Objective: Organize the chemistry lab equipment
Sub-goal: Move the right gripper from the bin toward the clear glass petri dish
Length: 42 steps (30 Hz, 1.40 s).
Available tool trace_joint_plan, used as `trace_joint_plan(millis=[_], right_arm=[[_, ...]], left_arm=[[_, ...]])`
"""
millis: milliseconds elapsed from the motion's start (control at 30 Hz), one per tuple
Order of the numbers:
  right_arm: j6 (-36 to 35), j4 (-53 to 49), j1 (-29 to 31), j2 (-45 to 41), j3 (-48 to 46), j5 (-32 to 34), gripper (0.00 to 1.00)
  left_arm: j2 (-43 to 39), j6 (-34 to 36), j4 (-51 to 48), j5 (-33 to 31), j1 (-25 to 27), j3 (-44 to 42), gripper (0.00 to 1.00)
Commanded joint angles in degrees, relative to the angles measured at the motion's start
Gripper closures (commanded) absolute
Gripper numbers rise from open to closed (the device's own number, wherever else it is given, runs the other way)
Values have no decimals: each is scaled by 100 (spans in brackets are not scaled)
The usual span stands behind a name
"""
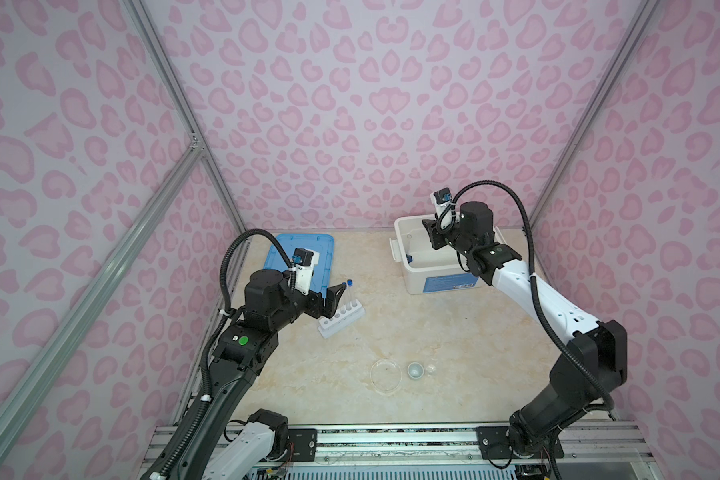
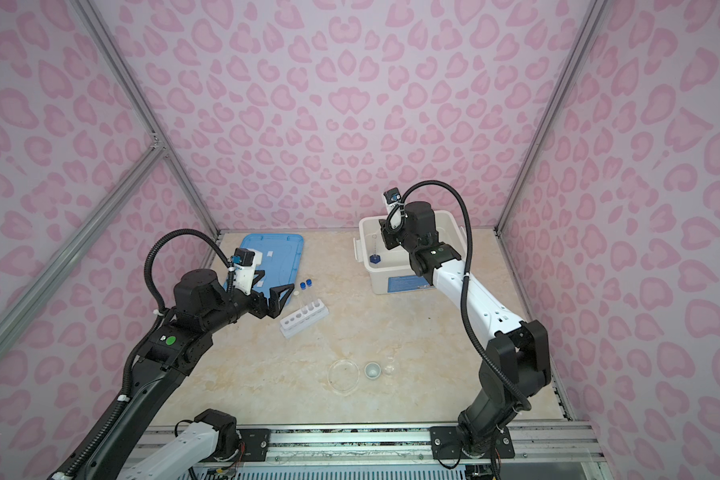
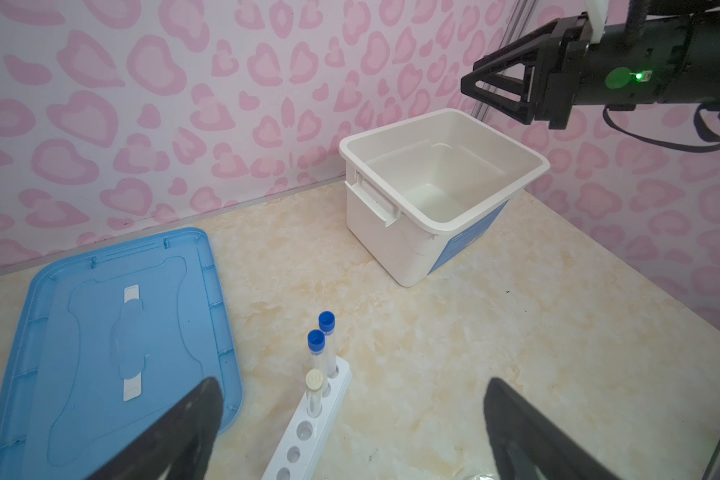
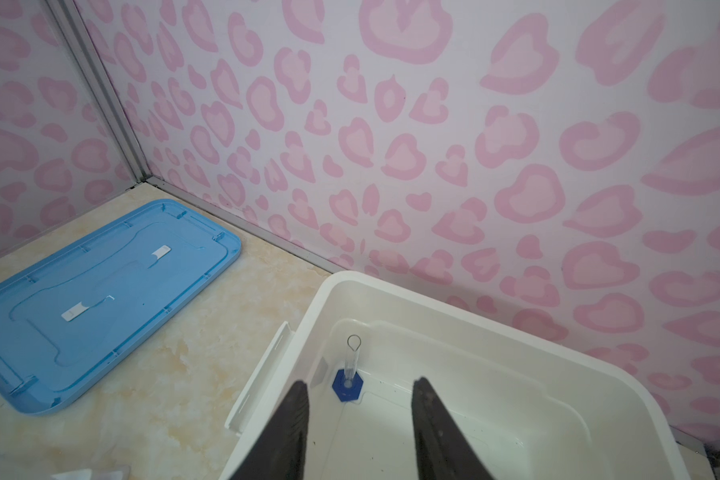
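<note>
The white six-hole rack (image 1: 341, 323) (image 2: 304, 318) (image 3: 308, 432) lies left of centre. It holds three test tubes upright, two with blue caps (image 3: 326, 322) (image 3: 316, 340) and one with a white cap (image 3: 314, 379). My left gripper (image 3: 352, 386) (image 2: 281, 297) hangs wide open beside the rack, holding nothing. My right gripper (image 4: 361, 384) (image 2: 385, 235) is open over the white bin (image 4: 474, 332), also empty. The blue-based cylinder (image 4: 347, 384) (image 2: 375, 258) stands in a corner of the bin, apart from the fingers. The petri dish (image 1: 385, 375) (image 2: 343, 375) and small white cup (image 1: 415, 370) (image 2: 372, 370) sit near the front.
The bin (image 1: 416, 282) (image 3: 391, 245) stands at the back right against the wall. Its blue lid (image 1: 325, 249) (image 3: 100, 332) (image 4: 100, 291) lies flat at the back left. A small clear piece (image 1: 431, 369) rests beside the cup. Patterned walls close in three sides.
</note>
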State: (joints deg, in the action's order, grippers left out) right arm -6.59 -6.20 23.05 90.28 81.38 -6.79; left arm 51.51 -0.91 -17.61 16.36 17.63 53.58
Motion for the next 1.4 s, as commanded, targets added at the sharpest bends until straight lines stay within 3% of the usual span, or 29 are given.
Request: trace_joint_plan(millis=[0, 300, 533, 800, 1100, 1367], right_arm=[[100, -538, 134, -475, -464, 254, 59], [429, -2404, 1134, -1760, -1211, 900, 59], [1157, -3187, 2186, -2041, -1689, 989, 62], [1810, -2502, 3017, -1497, -2387, 923, 67], [1404, -2730, 3361, -72, -1911, 717, 71], [1231, -2475, 3521, 462, -1913, 246, 71]], left_arm=[[63, 69, 330, 296, -5, -55, 1], [194, 110, 460, 566, 104, -170, 1], [193, 91, 514, 531, 222, -337, 2], [82, 21, 559, 445, 216, -414, 1], [-47, -15, 574, 326, 223, -441, 1], [-65, 12, 574, 253, 218, -454, 1]])
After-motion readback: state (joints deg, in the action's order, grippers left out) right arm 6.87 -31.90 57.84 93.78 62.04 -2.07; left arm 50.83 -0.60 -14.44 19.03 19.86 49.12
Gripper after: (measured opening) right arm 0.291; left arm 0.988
